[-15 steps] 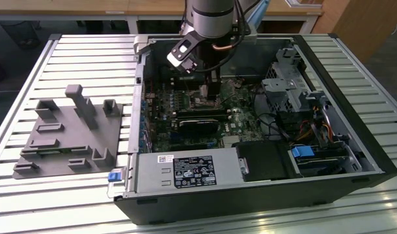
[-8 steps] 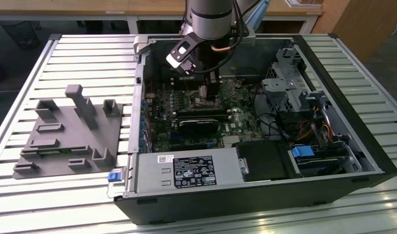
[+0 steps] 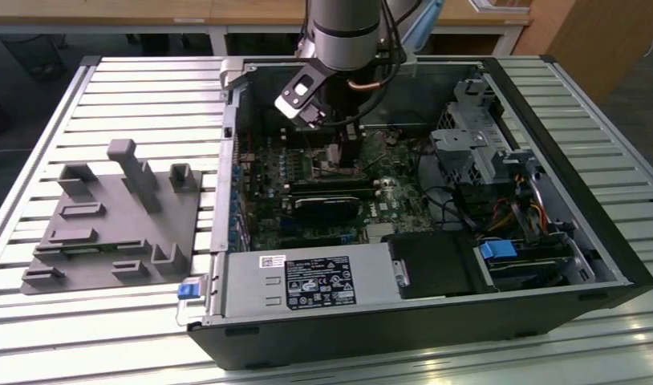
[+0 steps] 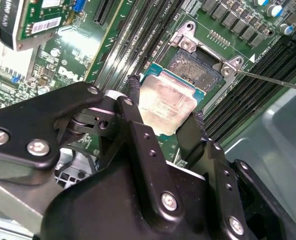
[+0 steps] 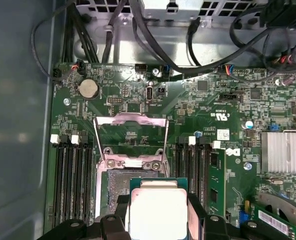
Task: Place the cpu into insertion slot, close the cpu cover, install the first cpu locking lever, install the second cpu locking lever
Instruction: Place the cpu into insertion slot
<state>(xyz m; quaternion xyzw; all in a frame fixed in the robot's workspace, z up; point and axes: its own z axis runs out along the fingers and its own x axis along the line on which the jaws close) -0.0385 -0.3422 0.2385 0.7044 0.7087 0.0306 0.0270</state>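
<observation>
In the second wrist view the gripper (image 4: 166, 106) is closed on the cpu (image 4: 164, 99), pinching two opposite edges, likely to carry it flat. The chip hangs partly over the insertion slot (image 4: 199, 69), apparently not yet seated. In the first wrist view the cpu cover (image 5: 131, 119) lies swung open, baring the socket. The chip has a pale silvery-tan lid with a teal rim. This happens in the exterior view's upper middle, inside the computer case (image 3: 583, 184).
</observation>
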